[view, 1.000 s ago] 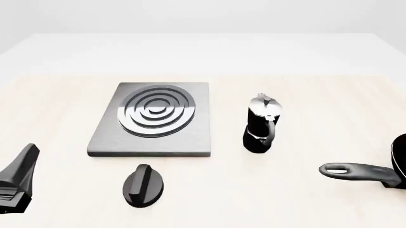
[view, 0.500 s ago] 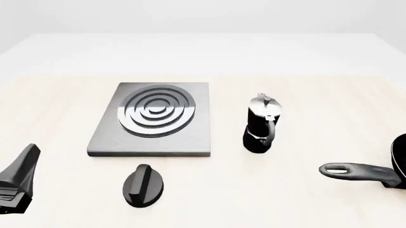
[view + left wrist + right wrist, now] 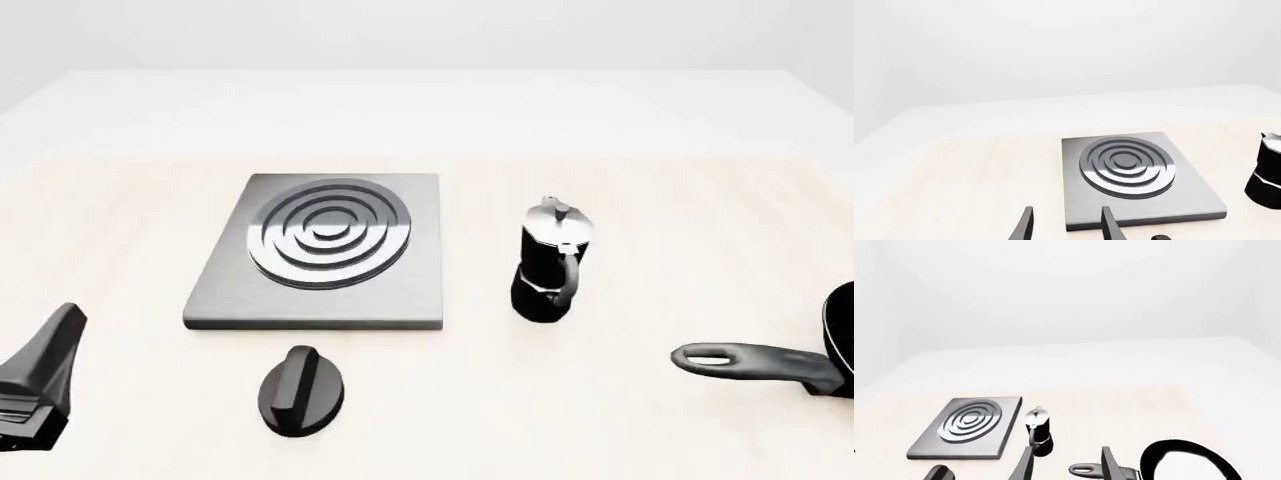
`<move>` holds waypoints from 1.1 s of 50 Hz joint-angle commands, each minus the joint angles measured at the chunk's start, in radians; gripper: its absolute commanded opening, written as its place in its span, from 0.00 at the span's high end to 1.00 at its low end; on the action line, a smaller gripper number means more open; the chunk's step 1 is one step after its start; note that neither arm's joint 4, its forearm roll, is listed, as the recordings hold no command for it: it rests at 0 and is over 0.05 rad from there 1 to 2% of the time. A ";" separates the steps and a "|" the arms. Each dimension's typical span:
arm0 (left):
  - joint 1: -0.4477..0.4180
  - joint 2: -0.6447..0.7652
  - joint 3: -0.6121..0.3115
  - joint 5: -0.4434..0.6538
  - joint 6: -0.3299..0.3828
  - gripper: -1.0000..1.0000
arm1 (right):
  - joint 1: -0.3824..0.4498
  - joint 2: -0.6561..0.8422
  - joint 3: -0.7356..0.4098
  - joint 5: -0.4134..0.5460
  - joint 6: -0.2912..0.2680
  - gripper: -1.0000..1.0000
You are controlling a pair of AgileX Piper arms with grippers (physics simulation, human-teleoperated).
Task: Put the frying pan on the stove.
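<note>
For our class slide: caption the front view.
Stove, moka pot, knob on table; frying pan at right edge.

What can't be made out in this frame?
- Frying pan: the front view's right edge cuts off the bowl.
- Right gripper: absent from front view; wrist view shows only fingertips.
- Left gripper: front view crops it at the corner.
- Moka pot: left wrist view cuts it.

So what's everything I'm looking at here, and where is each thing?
stove: one, grey slab with silver rings, middle-left of the table.
knob: one, black, oval, just in front of the stove.
moka pot: one, black and silver, upright, right of the stove.
frying pan: one, glossy black, far right, handle pointing left.
table: one, pale wood.
left gripper: one, black, open, near left edge.
right gripper: one, black, open, empty, by the pan's handle.
</note>
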 commanded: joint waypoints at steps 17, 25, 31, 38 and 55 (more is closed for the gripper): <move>-0.004 -0.006 0.001 -0.002 -0.009 0.00 | -0.032 0.000 -0.095 0.011 0.133 0.00; -0.020 -0.006 0.001 0.000 0.004 0.00 | -0.044 0.000 -0.121 0.011 0.123 0.00; -0.050 -0.005 -0.003 -0.007 0.008 0.00 | -0.033 0.000 -0.139 0.011 0.106 0.00; -0.094 0.019 -0.027 -0.014 0.006 0.00 | -0.029 0.000 -0.142 0.011 0.106 0.00; -0.232 0.351 -0.109 -0.290 0.042 0.00 | -0.025 0.000 -0.134 0.011 0.127 0.00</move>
